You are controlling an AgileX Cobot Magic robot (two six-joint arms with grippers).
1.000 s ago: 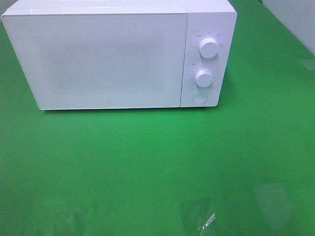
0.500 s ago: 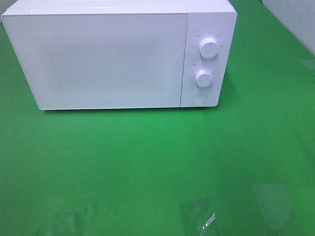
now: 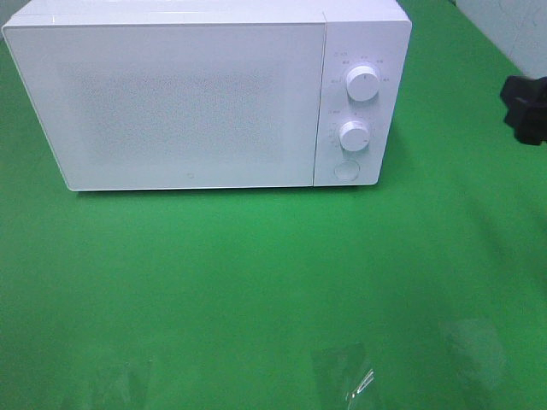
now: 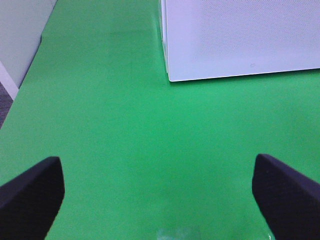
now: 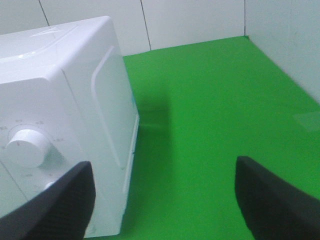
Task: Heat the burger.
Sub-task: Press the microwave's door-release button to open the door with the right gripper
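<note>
The right gripper (image 5: pixel 163 175), its two black fingers (image 5: pixel 55 205) spread wide with nothing between them, hangs over a green tabletop (image 5: pixel 210 100). A white microwave (image 5: pixel 75 100) stands at its ten o'clock, side panel toward the camera, one round dial (image 5: pixel 25 146) showing at nine o'clock. White walls (image 5: pixel 190 20) bound the table at twelve o'clock.

Black part of the right arm (image 3: pixel 527 109) at the high view's two o'clock edge. The right pincer (image 5: pixel 164 170) has dark fingers (image 5: pixel 55 205) spread wide; the left pincer (image 4: pixel 157 167) gapes just as wide
</note>
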